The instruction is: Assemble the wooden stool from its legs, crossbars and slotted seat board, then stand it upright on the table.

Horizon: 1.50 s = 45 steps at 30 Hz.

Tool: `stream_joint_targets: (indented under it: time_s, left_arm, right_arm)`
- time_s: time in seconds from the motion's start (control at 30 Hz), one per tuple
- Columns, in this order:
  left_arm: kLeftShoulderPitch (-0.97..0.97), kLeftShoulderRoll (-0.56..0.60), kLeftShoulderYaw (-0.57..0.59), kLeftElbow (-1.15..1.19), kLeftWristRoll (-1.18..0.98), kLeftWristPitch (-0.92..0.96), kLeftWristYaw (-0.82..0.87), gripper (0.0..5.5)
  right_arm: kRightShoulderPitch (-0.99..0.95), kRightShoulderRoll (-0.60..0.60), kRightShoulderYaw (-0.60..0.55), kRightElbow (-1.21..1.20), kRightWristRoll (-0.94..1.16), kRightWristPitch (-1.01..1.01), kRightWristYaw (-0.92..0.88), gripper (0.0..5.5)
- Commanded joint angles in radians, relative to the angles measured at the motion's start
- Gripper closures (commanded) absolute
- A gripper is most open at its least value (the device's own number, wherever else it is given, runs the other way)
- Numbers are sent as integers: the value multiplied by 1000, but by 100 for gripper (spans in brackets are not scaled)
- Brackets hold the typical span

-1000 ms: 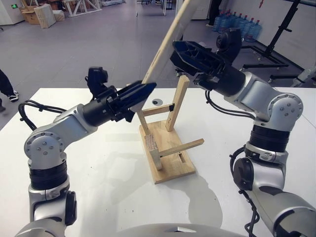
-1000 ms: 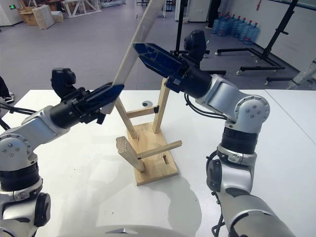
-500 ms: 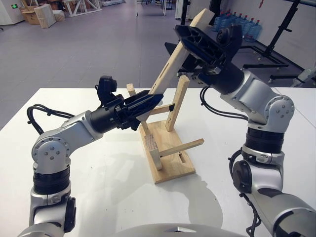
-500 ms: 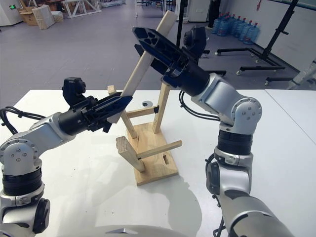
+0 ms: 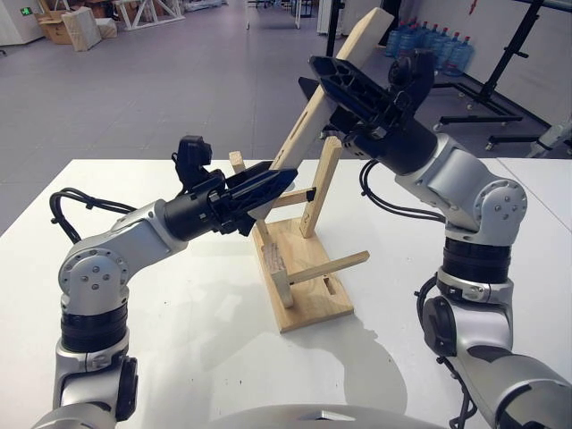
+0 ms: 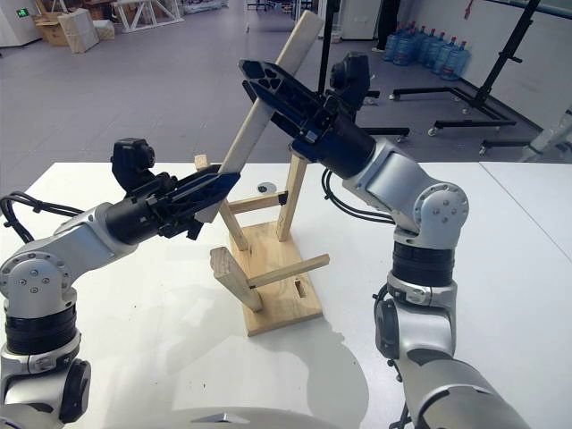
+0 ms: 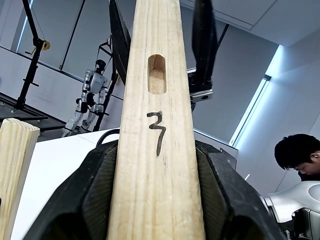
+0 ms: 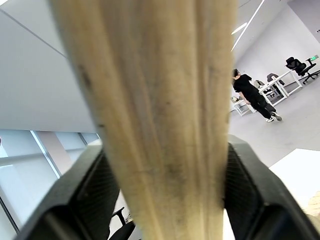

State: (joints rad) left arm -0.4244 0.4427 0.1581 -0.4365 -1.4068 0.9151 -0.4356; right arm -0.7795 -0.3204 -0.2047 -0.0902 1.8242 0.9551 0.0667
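Observation:
A long wooden leg, with a slot and a handwritten 3, slants up over the stool parts. My left gripper is shut on its lower end. My right gripper is shut on it higher up, the leg pressed between the pads. Below, the slotted seat board lies flat on the table. Two legs stand in it, joined by a crossbar. A third leg with a crossbar sits at the board's near end.
The white table has open room left and right of the seat board. A small grey disc sits on the table behind the stool parts. Beyond the table's far edge is open floor with racks and water bottles.
The held leg has come down and tilted lower, so its top end now shows. My left gripper moved toward the stool parts; my right gripper now sits higher along the leg.

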Motion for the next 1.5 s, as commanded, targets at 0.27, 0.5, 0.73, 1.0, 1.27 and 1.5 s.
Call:
stream_joint_targets:
  time_s: [0.27, 0.5, 0.73, 1.0, 1.27, 1.5]
  left_arm:
    - [15, 16, -13, -26, 28, -16, 9, 346]
    - [-3, 5, 2, 2, 39, -37, 63, 232]
    - [-18, 111, 250, 56, -126, -89, 238, 211]
    - [646, 332, 227, -53, 202, -54, -82, 211]
    - [692, 248, -173, 6, 749, -344, -180, 211]
    - [740, 178, -291, -35, 845, -384, -210, 211]
  right_arm:
    - [49, -58, 14, -59, -73, -10, 37, 331]
    - [77, -84, 3, -73, -246, -52, 129, 338]
    - [101, -248, -105, -43, -415, -94, 357, 338]
    - [411, -538, -269, -9, -729, -228, 792, 338]
    - [520, -419, -135, 9, -919, -368, 879, 338]
    - [522, -338, -120, -62, -877, -339, 868, 338]
